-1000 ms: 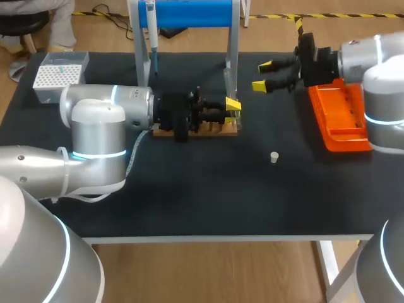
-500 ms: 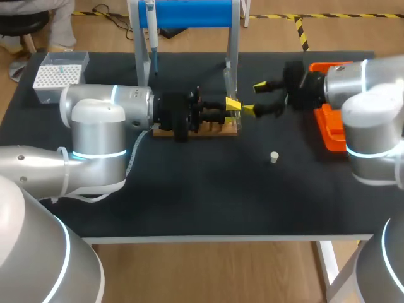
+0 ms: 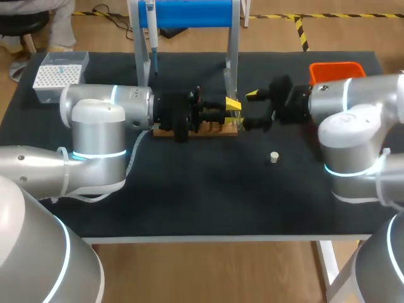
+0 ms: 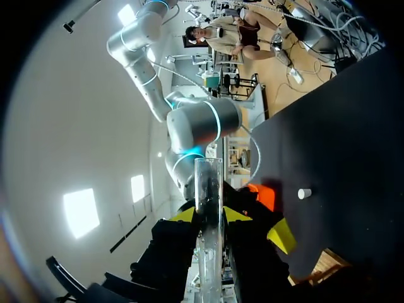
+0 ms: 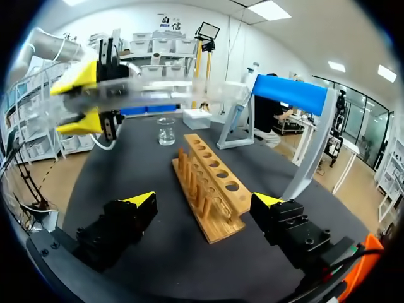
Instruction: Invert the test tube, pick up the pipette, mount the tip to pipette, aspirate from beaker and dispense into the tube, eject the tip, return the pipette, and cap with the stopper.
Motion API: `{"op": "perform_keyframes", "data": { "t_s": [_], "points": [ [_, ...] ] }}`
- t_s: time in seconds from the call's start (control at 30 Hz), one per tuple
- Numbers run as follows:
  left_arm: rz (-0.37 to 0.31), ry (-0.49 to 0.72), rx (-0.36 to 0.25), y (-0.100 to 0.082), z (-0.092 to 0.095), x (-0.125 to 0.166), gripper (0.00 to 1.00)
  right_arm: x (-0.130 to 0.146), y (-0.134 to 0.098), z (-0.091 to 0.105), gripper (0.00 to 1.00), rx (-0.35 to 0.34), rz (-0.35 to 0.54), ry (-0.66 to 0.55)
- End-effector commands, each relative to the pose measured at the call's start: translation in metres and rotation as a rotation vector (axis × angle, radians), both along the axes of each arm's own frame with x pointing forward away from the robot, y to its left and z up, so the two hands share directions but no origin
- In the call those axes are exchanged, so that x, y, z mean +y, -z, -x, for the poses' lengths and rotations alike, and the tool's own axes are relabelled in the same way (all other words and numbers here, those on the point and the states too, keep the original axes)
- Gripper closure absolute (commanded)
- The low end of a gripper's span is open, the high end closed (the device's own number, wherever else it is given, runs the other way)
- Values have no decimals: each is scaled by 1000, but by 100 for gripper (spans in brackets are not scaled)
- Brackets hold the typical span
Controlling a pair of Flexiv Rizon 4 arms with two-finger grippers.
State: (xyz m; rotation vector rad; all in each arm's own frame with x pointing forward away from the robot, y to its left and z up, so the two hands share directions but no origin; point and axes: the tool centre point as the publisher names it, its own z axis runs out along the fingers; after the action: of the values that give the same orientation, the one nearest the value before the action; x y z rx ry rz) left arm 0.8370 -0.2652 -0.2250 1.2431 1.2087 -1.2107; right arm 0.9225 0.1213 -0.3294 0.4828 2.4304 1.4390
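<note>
Left tool (image 3: 233, 110) clamps the test tube (image 4: 207, 189); right tool (image 3: 250, 108) is spread open just beside it.
Head view: both tools meet at frame centre, left tool over the right end of the wooden rack (image 3: 218, 129). Stopper (image 3: 274, 157) lies lower right of them on the surface (image 3: 189, 189). Pipette (image 3: 151, 31) hangs at top, tip box (image 3: 60, 74) upper left, orange tray (image 3: 334, 71) upper right. Left wrist view: both yellow fingers (image 4: 184, 214) press the tube, stopper ahead. Right wrist view: own fingers wide apart, holding nothing; tube lies crosswise ahead in the other tool, rack below, beaker (image 5: 166, 131) beyond the rack.
</note>
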Motion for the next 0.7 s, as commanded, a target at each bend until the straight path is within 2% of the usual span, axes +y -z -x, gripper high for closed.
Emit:
{"op": "perform_keyframes", "data": {
  "t_s": [0.03, 0.7],
  "points": [
    [4, 0, -3, 1, -1, -1, 100, 9, 8, -11, 0, 18, 13, -5],
    [4, 0, -3, 1, -1, -1, 100, 7, 15, -13, 0, 48, 12, -36]
  ]
}}
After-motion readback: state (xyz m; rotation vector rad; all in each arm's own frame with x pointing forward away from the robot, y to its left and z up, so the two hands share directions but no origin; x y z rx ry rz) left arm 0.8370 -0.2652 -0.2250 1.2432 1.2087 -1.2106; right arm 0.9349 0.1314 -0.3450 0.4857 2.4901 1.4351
